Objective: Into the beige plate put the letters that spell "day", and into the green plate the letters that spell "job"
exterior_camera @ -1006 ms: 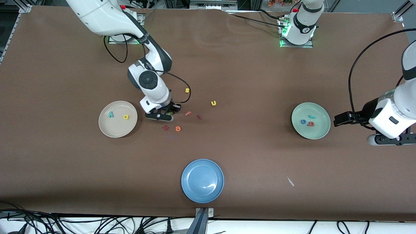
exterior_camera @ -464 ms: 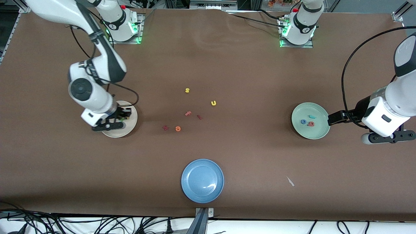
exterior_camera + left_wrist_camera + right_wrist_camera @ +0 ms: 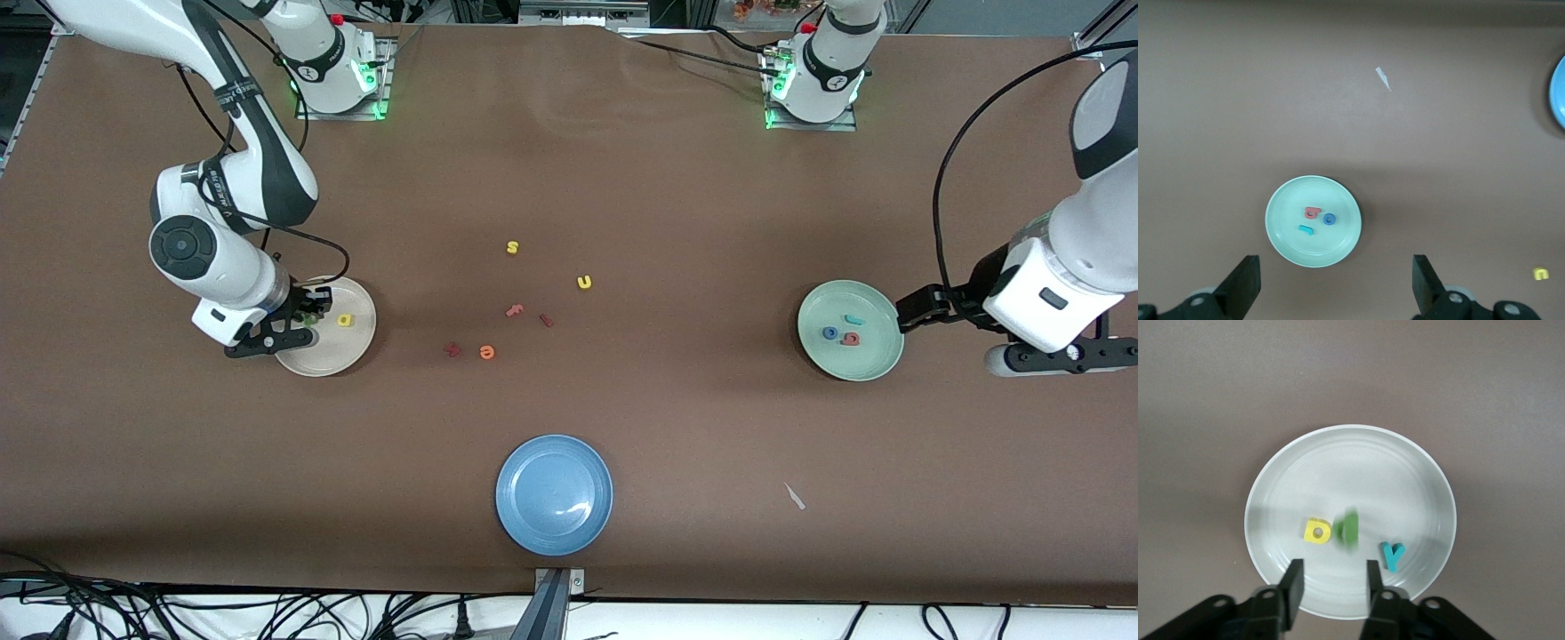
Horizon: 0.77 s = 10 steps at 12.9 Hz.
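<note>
The beige plate (image 3: 351, 351) (image 3: 1351, 473) holds the yellow a (image 3: 344, 320) (image 3: 1317, 531), the teal y (image 3: 1392, 555) and the green d (image 3: 1349, 528), which shows blurred just past my fingertips. My right gripper (image 3: 309, 313) (image 3: 1333, 570) hangs over this plate, open, nothing between its fingers. The arm hides the y in the front view. The green plate (image 3: 876, 360) (image 3: 1288, 243) holds the teal j (image 3: 854, 319) (image 3: 1305, 230), blue o (image 3: 829, 333) (image 3: 1329, 219) and pinkish-red b (image 3: 852, 339) (image 3: 1312, 213). My left gripper (image 3: 1062, 356) (image 3: 1335, 287) waits wide open beside it, toward the left arm's end.
A blue plate (image 3: 554, 494) (image 3: 1558, 87) sits nearest the front camera. Mid-table lie a yellow s (image 3: 512, 247), a yellow u (image 3: 584, 282) (image 3: 1540, 273), an orange e (image 3: 486, 352) and three red letters (image 3: 515, 310). A white scrap (image 3: 794, 496) (image 3: 1384, 78) lies near the front edge.
My right arm swung from the loose letters mid-table to over the beige plate, and its fingers opened; the green d has left them. The left arm shifted slightly.
</note>
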Tool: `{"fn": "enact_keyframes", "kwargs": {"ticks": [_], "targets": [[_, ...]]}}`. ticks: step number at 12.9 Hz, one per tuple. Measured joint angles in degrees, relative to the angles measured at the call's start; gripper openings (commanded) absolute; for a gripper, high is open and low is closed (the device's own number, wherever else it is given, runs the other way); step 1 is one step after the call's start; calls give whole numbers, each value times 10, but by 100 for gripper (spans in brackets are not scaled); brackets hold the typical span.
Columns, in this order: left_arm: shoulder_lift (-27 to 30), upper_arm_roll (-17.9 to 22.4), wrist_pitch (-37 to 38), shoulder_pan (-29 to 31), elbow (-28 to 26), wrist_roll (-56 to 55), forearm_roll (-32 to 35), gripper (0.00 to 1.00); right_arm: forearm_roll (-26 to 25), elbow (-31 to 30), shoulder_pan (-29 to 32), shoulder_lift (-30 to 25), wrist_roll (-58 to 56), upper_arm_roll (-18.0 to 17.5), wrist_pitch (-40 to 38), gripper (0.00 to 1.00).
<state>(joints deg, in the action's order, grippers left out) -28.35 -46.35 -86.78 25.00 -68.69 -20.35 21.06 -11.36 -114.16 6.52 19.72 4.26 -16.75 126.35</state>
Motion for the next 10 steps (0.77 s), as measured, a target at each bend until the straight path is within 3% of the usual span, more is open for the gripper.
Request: {"fn": "enact_keyframes", "kwargs": {"ticks": [2, 5, 6, 8, 10], "targets": [[15, 108, 0, -71, 1, 28, -69, 100, 0, 0, 1, 0, -10, 4, 0, 63], [48, 325, 0, -203, 2, 92, -184, 100, 0, 0, 6, 0, -22, 8, 0, 68], [55, 380, 0, -241, 1, 114, -204, 100, 0, 0, 6, 0, -22, 8, 0, 71], [72, 421, -14, -270, -13, 144, -215, 100, 6, 5, 6, -1, -22, 8, 0, 71], [111, 424, -74, -271, -82, 157, -215, 100, 31, 22, 6, -2, -22, 8, -11, 75]]}}
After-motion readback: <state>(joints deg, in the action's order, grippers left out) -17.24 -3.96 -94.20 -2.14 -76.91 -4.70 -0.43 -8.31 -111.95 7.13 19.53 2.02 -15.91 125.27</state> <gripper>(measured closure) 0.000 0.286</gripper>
